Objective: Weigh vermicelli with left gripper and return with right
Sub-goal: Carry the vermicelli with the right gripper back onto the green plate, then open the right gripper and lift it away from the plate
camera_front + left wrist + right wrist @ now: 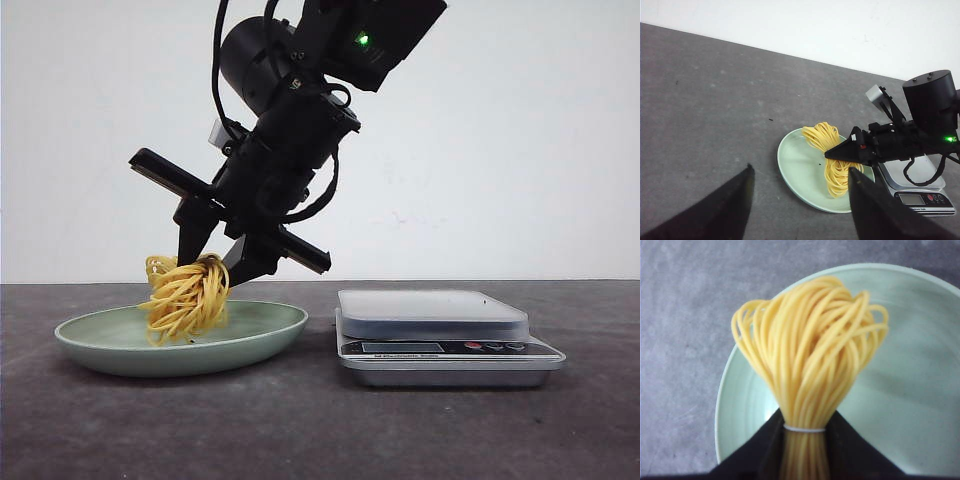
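Right claw (215, 262): black, tilted down over the plate, pinching the noodles between its two pointed fingers; a green light glows high on its wrist.
Right claw, own camera (804, 440): both dark fingers press on the bundle from either side, just at a thin white band (804, 429).
Right claw, seen from the left wrist (832, 155): its tip reaches across the plate, with strands looping out on both sides of it.
Left claw (800, 172): spread wide, nothing between its fingers, held well above the table; out of the front view.
Noodles (185, 295): a yellow looped bundle hanging from the right claw, its lower strands down in the plate (837, 175); the loops fan out over the dish (810, 350).
Plate (250, 340): shallow, pale green, on the robot's left half of the table (795, 170); its rim curves around the bundle (910, 390).
Scale (430, 315): silver, with a clear flat platform, a small display and buttons on the front, just beside the plate on its right and not touching it; nothing lies on the platform (920, 172).
Table (300, 430): dark grey, matt, faintly mottled.
Wall (520, 150): plain white, meeting the table's far edge in a straight line.
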{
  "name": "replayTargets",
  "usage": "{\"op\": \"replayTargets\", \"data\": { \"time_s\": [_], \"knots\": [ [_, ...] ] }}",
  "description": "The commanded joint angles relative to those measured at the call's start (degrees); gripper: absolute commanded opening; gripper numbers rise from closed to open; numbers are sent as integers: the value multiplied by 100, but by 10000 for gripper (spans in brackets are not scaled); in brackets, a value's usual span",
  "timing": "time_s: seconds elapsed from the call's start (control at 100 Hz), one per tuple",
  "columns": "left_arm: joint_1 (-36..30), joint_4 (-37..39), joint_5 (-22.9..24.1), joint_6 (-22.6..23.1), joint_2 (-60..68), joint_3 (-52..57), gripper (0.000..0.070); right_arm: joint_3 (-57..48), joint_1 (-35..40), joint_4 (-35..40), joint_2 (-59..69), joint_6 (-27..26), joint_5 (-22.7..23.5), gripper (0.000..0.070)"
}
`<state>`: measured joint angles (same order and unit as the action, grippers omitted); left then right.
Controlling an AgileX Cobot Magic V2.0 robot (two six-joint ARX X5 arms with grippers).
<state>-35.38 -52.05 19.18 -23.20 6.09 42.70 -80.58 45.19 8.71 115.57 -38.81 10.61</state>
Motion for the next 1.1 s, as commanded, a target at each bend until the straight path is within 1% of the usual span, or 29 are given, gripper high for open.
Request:
{"op": "replayTargets", "data": {
  "time_s": [0.0,0.02,0.03,0.05,0.07,0.1,0.13,0.17,0.26,0.31,0.55,0.72,0.8,0.9,0.95,1.09],
  "knots": [
    [-26,66,-13,-4,28,31,353,-127,48,-125,92,-15,-24,115],
    [-26,66,-13,-4,28,31,353,-127,48,-138,92,-15,-24,151],
    [-26,66,-13,-4,28,31,353,-127,46,-149,92,-15,-24,194],
    [-26,66,-13,-4,28,31,353,-127,44,-162,92,-15,-24,234],
    [-26,66,-13,-4,28,31,353,-127,44,-192,92,-15,-22,299],
    [-26,66,-13,-4,28,31,353,-127,44,-240,92,-15,-20,360],
    [-26,66,-11,-2,28,31,353,-129,44,-291,90,0,-22,395],
    [-26,66,-11,-2,28,31,353,-131,44,-361,85,15,-28,418],
    [-26,66,-11,0,28,31,353,-131,-7,-444,-59,103,-70,419],
    [-26,70,-11,0,28,31,353,-131,-52,-415,-225,269,-140,419],
    [-26,87,-9,22,28,31,353,-131,-363,195,-1749,1504,-691,418],
    [-26,90,-9,20,28,31,353,-131,-470,719,-3062,2350,-1207,418],
    [-26,90,-9,20,28,31,353,-131,-472,1189,-3700,2704,-1421,418],
    [-26,87,-9,22,28,31,353,-131,-468,1980,-4489,3067,-1731,418],
    [-26,83,-9,22,28,31,353,-131,-466,2435,-4865,3141,-1821,418],
    [-26,83,-9,22,28,31,353,-129,-466,3689,-5855,3176,-1875,418]
  ]
}}
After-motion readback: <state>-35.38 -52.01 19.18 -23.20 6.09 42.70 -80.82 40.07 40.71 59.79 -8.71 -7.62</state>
